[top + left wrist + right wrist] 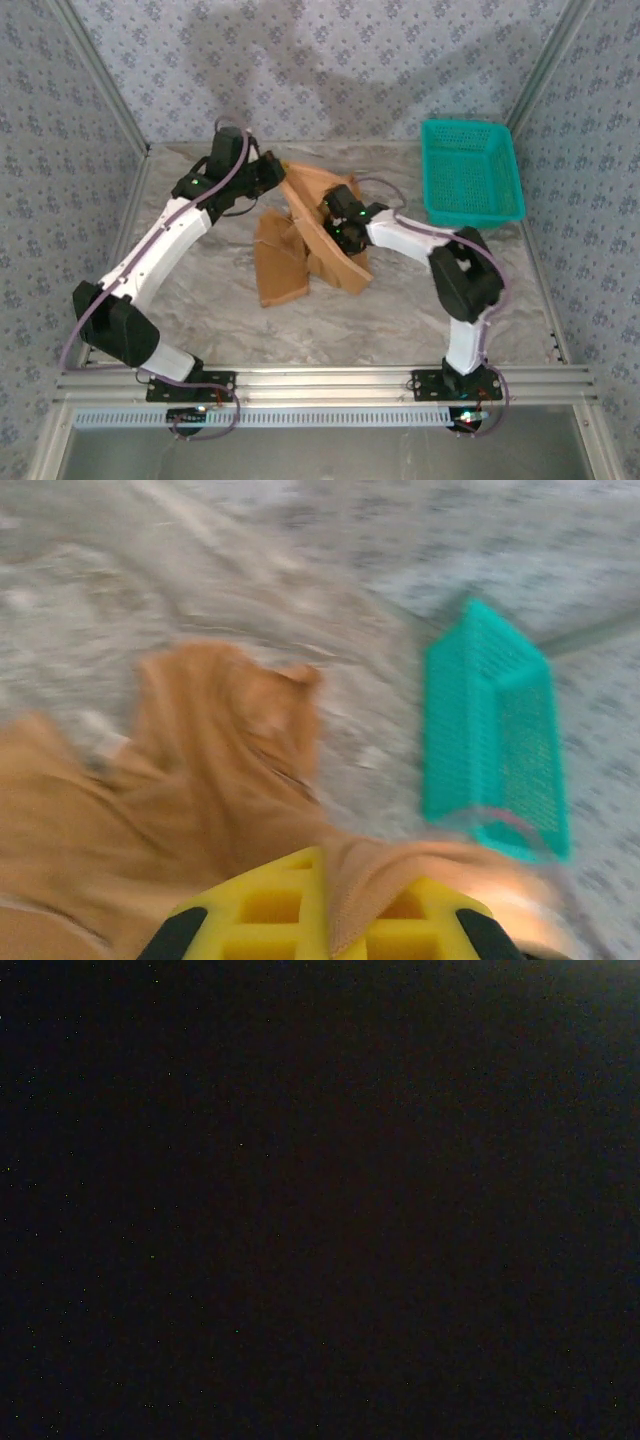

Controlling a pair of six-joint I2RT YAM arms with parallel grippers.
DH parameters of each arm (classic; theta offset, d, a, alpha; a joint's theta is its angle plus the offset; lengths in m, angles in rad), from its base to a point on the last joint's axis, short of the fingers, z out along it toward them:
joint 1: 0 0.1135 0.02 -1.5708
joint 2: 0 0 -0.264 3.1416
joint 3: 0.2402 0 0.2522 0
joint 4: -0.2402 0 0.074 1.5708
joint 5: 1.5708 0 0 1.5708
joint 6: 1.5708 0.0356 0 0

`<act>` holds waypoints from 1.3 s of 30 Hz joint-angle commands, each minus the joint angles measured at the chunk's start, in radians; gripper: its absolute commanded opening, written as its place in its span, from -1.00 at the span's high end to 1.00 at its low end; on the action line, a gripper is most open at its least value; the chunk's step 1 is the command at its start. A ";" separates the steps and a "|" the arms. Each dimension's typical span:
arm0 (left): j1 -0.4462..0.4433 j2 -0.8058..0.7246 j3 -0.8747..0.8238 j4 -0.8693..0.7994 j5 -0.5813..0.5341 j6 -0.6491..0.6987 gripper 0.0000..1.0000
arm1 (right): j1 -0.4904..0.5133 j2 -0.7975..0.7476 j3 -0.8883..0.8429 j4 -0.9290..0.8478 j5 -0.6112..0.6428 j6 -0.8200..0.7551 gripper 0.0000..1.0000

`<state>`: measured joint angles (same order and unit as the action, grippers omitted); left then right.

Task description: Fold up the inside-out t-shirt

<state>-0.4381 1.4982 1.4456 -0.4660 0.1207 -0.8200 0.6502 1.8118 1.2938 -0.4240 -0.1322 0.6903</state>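
T-shirt (280, 265), one, gripped by left claw (273, 173) and right claw (331, 206); one teal basket (472, 217).

The top view is bright and even, with soft light from above. Big pale shadows lie on the back wall (330, 60). The left wrist view is smeared with blur, so the shirt (200, 780) and basket (490, 730) look fuzzy. The right wrist view is almost all black, maybe a little grey at the top right.
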 commanded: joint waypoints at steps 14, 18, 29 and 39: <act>0.251 0.253 -0.321 0.107 0.080 0.073 1.00 | -0.124 -0.521 0.082 -0.032 -0.376 -0.091 1.00; 0.289 0.278 -0.381 0.119 0.076 0.081 1.00 | -0.212 -0.609 0.067 0.041 -0.490 -0.016 1.00; 0.199 0.061 -0.484 0.215 0.114 0.072 0.97 | -0.239 -0.534 -0.175 0.088 -0.448 0.027 1.00; -0.062 -0.170 -0.697 0.667 0.229 0.321 -0.64 | -0.189 -0.413 -0.147 0.025 -0.365 0.058 1.00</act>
<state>-0.4805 1.3144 0.8207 0.0135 0.2573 -0.5701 0.4538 1.3987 1.1114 -0.3862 -0.5129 0.7353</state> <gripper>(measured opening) 0.815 0.066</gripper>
